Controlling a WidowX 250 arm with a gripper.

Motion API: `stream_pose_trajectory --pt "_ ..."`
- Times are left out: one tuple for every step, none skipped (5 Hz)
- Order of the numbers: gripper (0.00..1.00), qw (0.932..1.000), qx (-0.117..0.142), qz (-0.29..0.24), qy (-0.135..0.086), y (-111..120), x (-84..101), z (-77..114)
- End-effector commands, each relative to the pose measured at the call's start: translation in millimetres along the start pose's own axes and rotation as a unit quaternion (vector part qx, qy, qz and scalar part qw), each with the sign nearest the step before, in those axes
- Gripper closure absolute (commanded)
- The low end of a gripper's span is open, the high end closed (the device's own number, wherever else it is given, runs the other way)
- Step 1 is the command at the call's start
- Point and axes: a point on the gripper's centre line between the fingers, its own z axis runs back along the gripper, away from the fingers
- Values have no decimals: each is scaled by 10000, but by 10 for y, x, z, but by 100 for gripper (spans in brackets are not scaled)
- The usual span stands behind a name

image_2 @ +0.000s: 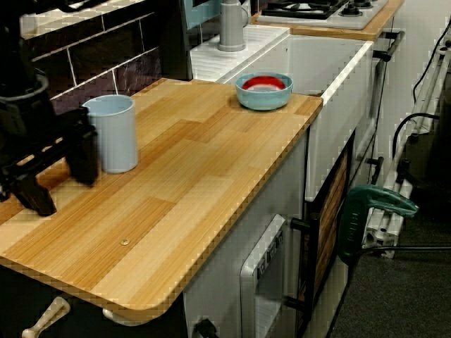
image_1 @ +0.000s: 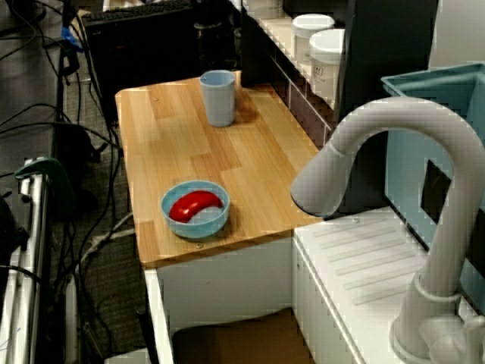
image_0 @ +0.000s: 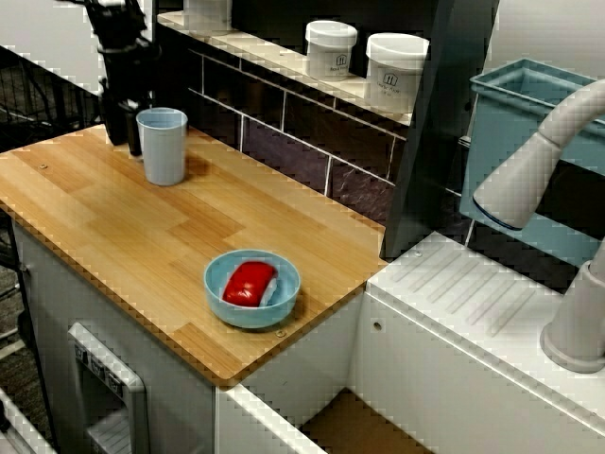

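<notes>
We see the black claw [image_2: 63, 191] spread open low over the counter [image_2: 204, 190], gripping nothing. One finger seems to touch the pale blue cup [image_2: 116, 137]. A blue bowl [image_2: 263, 102] holding something red sits well apart.

In the view from above, a cup [image_0: 163, 145] was set on the counter [image_0: 123, 227] toward its 11 o'clock corner, with the gripper [image_0: 126, 137] placed just beside it at 9 o'clock. A bowl [image_0: 223, 305] was found near the counter's 5 o'clock edge, well apart from the cup, with a rounded object [image_0: 250, 283] laid in it. A jar [image_0: 331, 49] and a second jar [image_0: 395, 71] were lined up on the ledge [image_0: 274, 59] at the cup's 2 o'clock.
</notes>
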Motion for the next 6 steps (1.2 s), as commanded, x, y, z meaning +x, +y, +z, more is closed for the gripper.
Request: stream_pose_trajectory --pt "0 9988 221 -275 -331 -434 -106 408" --pt "0 9985 213 -351 -357 -609 -114 420" --pt "0 9985 214 -308 -392 -759 -131 423" --pt "0 9983 272 -269 -430 -884 -124 393" --pt "0 9983 310 -247 -433 -1016 -94 349" --pt "0 9981 347 -225 -447 -1111 -70 313"
